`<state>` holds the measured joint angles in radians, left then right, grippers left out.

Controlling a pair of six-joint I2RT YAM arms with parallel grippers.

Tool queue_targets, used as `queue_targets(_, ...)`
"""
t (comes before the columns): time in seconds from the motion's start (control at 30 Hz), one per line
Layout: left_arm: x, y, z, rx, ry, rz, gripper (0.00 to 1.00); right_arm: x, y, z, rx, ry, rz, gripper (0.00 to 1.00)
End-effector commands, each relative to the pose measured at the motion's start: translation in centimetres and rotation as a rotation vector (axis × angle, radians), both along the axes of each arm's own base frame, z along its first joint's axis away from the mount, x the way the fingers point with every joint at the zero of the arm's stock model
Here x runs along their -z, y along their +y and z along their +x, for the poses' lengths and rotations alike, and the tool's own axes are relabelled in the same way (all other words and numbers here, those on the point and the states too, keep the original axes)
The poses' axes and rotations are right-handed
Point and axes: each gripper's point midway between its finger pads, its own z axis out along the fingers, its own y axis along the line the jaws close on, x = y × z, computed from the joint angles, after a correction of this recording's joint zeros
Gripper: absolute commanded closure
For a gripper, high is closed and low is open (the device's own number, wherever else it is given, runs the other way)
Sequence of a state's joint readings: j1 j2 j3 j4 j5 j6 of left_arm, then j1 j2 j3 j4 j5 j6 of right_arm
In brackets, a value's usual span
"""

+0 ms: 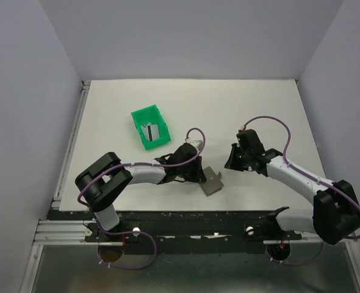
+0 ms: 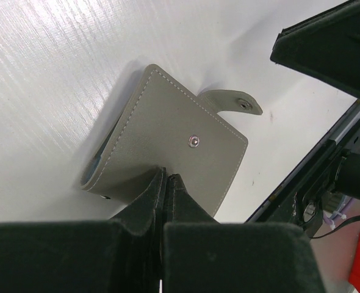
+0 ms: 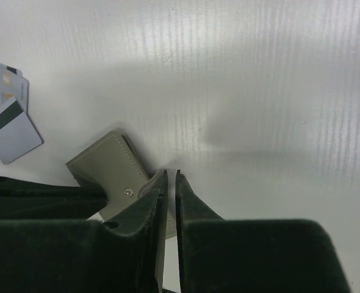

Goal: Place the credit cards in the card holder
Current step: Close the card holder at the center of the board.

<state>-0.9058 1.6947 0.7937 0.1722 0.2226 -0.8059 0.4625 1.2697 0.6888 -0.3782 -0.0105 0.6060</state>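
Observation:
The card holder (image 1: 213, 182) (image 2: 168, 137) is a grey folded wallet near the table's front middle, its snap tab (image 2: 232, 101) hanging loose. My left gripper (image 1: 201, 176) (image 2: 166, 177) is shut on its left edge. A sliver of blue lining shows at its left side. My right gripper (image 1: 230, 163) (image 3: 171, 175) hovers just right of and above the wallet (image 3: 104, 162), its jaws a thin slit apart with nothing between them. Two credit cards (image 3: 9, 125), whitish with dark stripes, lie on the table beyond the wallet. Another card (image 1: 148, 132) lies inside the green bin.
The green plastic bin (image 1: 144, 113) stands left of centre, behind the left arm. The black table rail (image 2: 308, 183) runs close by the wallet's near side. White walls enclose the table on three sides.

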Motion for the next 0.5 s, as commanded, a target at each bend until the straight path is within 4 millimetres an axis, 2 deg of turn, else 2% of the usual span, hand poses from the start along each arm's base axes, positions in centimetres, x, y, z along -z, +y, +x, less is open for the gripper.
queue_targets(0.0,2.0,0.7,-1.9,0.036,0.057,0.050,1.00,-0.5,2.0,0.2,-0.069,-0.004,0.094,0.81)
queue_targets(0.27,1.6,0.4,-1.7,0.044,0.048,0.046,1.00,1.0,2.9,-1.0,-0.116,0.072,0.129,0.80)
queue_targets(0.47,1.4,0.1,-1.6,0.049,0.042,0.044,1.00,1.4,3.4,-1.8,-0.137,0.093,0.165,0.80)
